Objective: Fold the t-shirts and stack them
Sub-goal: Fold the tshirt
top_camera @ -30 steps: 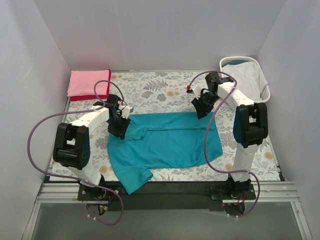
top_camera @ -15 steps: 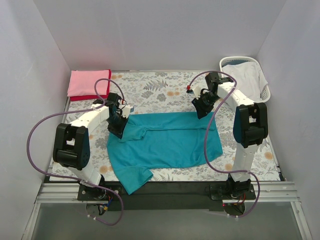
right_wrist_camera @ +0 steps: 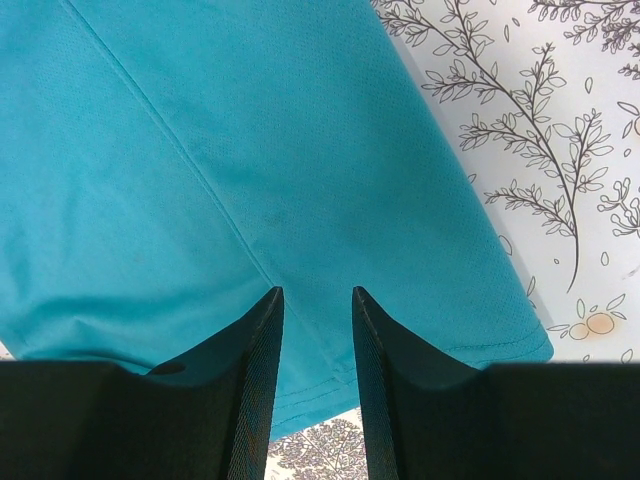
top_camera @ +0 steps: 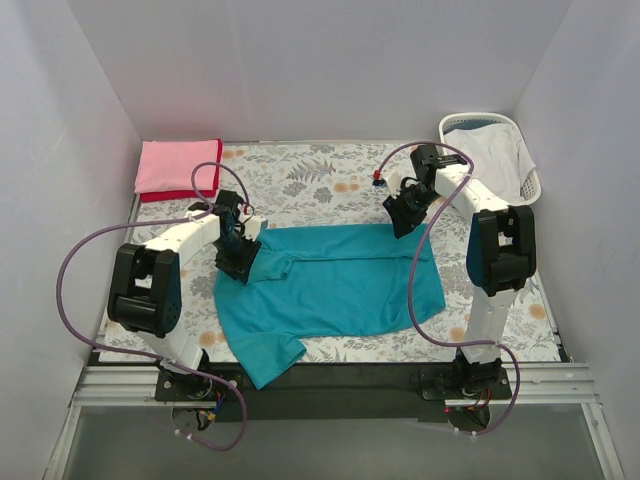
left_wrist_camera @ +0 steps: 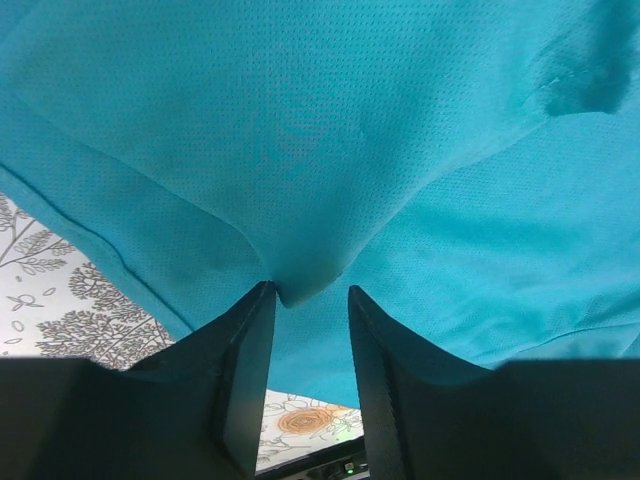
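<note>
A teal-blue t-shirt point(top_camera: 335, 280) lies spread across the middle of the table, one sleeve trailing toward the front edge. My left gripper point(top_camera: 238, 262) hovers at its back left corner. In the left wrist view its jaws point(left_wrist_camera: 308, 290) stand open, with a small pucker of teal cloth point(left_wrist_camera: 300, 285) bulging between the tips. My right gripper point(top_camera: 400, 222) is at the shirt's back right corner. The right wrist view shows it point(right_wrist_camera: 317, 292) open over the hem point(right_wrist_camera: 330, 385), gripping nothing. A folded light pink t-shirt point(top_camera: 178, 165) rests on a red one point(top_camera: 165, 196) at the back left.
A white slatted laundry basket point(top_camera: 528, 180) with pale cloth inside stands at the back right corner. The table wears a floral-print cover point(top_camera: 310, 180). White walls close in on three sides. Purple cables loop off both arms.
My left gripper closed on the shirt's corner, then opened again, shifting slightly toward the front. The right arm and the teal shirt have hardly moved.
</note>
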### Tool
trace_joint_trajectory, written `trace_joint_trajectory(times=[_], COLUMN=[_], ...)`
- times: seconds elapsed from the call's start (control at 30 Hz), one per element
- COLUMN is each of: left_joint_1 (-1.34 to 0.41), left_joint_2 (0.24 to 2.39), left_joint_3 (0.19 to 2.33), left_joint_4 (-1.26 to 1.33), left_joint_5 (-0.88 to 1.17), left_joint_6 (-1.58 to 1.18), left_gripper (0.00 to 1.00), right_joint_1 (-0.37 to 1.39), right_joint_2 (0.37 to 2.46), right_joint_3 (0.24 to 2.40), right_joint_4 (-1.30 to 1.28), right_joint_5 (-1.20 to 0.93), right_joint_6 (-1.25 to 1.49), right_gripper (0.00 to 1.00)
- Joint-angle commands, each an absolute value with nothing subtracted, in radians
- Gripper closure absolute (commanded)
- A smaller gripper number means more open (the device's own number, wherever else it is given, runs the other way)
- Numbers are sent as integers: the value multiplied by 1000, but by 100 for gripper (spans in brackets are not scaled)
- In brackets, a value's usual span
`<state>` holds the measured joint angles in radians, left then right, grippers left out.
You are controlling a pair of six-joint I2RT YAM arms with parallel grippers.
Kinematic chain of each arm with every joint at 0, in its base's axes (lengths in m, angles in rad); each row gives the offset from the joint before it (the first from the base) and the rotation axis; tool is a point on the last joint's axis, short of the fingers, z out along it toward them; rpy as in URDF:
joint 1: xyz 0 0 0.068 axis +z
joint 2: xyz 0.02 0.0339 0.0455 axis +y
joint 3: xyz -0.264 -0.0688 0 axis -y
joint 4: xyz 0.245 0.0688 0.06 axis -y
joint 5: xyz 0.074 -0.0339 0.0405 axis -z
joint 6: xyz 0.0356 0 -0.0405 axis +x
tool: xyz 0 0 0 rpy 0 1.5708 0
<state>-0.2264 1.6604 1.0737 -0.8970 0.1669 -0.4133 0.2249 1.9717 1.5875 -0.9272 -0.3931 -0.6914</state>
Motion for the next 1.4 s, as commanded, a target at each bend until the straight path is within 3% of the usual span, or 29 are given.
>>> trace_joint_trajectory(times=[0.0,0.13,0.3,0.87,0.93,1.03,1.37], left_joint_1=[-230,-232,-232,-232,-232,-232,-393], left_joint_2=[1667,1660,1638,1664,1669,1629,1664], left_joint_3=[1066,1092,1153,1092,1095,1149,1243], left_joint_4=[-882,-922,-1008,-1085,-1072,-1023,-922], left_joint_5=[163,179,228,315,301,284,295], left_joint_6=[-399,-403,-429,-459,-466,-485,-578], left_gripper=[69,90,100,100,80,69,69], right_joint_1=[232,232,232,232,233,232,233], right_joint_2=[1916,1917,1919,1919,1919,1916,1913], right_joint_3=[1583,1585,1585,1580,1580,1575,1562], right_joint_4=[-951,-951,-951,-953,-953,-951,-953], right_joint_5=[-417,-411,-417,-411,-410,-410,-405], right_joint_6=[-693,-696,-696,-704,-706,-706,-701], right_gripper=[60,60,60,60,60,59,59])
